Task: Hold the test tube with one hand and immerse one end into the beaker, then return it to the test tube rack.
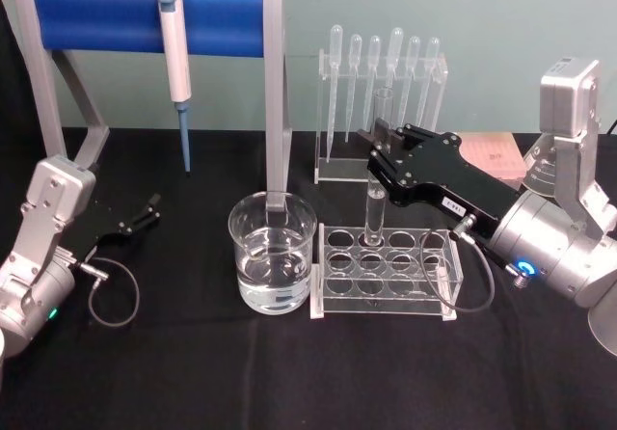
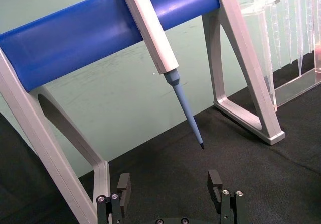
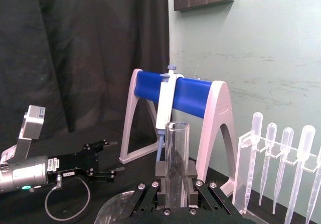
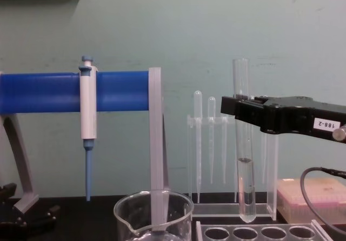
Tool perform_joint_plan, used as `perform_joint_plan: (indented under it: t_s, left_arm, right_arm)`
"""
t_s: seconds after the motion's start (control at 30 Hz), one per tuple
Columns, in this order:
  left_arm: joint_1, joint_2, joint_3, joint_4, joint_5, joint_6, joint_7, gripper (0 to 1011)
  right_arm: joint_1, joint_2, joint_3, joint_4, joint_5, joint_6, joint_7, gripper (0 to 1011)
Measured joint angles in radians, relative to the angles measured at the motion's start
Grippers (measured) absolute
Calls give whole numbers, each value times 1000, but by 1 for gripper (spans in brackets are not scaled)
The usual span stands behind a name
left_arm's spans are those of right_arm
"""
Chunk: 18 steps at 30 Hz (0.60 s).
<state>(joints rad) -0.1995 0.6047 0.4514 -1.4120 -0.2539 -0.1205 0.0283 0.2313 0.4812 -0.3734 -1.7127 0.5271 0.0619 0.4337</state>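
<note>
Far left, the left gripper (image 1: 152, 208) sits parked low by the table (image 1: 193, 372), fingers apart, holding nothing. Next along is the beaker (image 1: 253, 256), with water (image 1: 273, 278) in it and nothing dipped in. Then the test tube (image 4: 244, 138), upright, its round bottom hanging just above the rack (image 1: 386, 261). The right gripper (image 1: 379, 158) is clamped on its upper part. Dipped yet? I can't tell. Setting it down in the rack is surely left.

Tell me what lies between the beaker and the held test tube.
In the head view, the left end of the clear test tube rack lies between the beaker and the test tube, which the right gripper holds upright over it.
</note>
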Motion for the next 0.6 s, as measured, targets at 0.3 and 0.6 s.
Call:
perform_joint_plan:
  t_s: [0.3,0.6]
  left_arm:
    - [0,0,0,0,0,0,0,1000]
    - [0,0,0,0,0,0,0,1000]
  right_arm:
    - [0,0,0,0,0,0,0,227]
    - [0,0,0,0,0,0,0,227]
